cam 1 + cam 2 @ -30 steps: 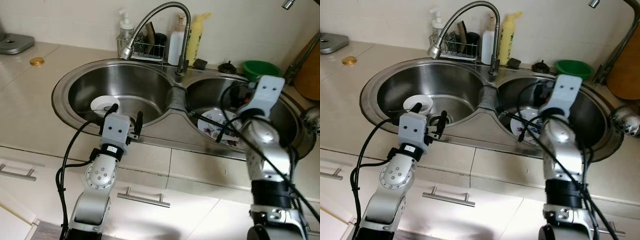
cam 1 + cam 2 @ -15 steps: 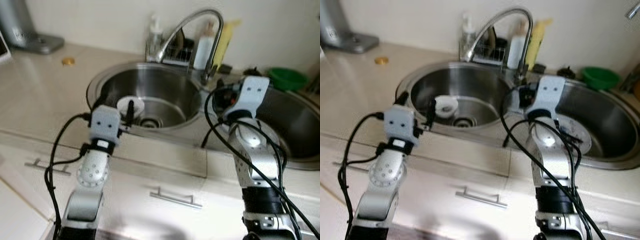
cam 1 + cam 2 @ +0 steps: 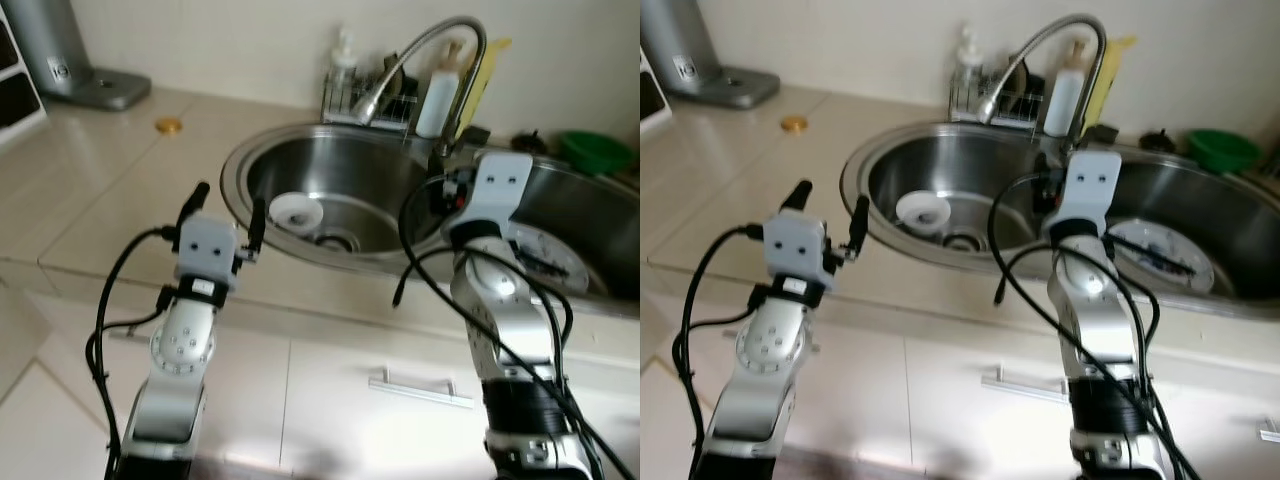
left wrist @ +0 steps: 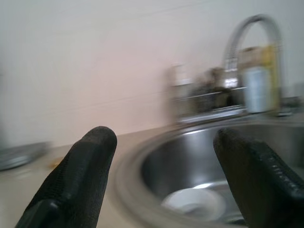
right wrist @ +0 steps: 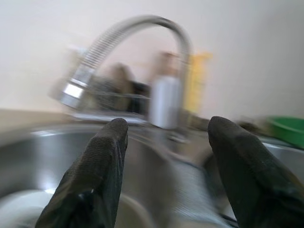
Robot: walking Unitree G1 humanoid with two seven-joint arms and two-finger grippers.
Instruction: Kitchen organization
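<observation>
A white bowl [image 3: 295,212] lies in the left basin of a steel double sink [image 3: 240,165], near the drain. A patterned plate [image 3: 548,258] rests in the right basin. My left gripper [image 3: 227,205] is open and empty, held over the counter at the sink's front left rim; the left wrist view looks past its fingers [image 4: 76,180] at the bowl [image 4: 192,203]. My right gripper [image 5: 164,147] is open and empty, raised over the front rim between the two basins and pointing toward the faucet [image 5: 133,28].
Behind the sink a wire rack [image 3: 365,95] holds bottles and brushes beside the curved faucet [image 3: 440,45]. A green bowl [image 3: 595,150] sits at the back right. A gold lid [image 3: 168,126] and a grey appliance [image 3: 75,65] stand on the left counter. Cabinet handles [image 3: 420,388] lie below.
The whole view has shifted: the sink now sits farther right and more left counter shows. My right gripper has shifted a little at about the same height. Both grippers stay open.
</observation>
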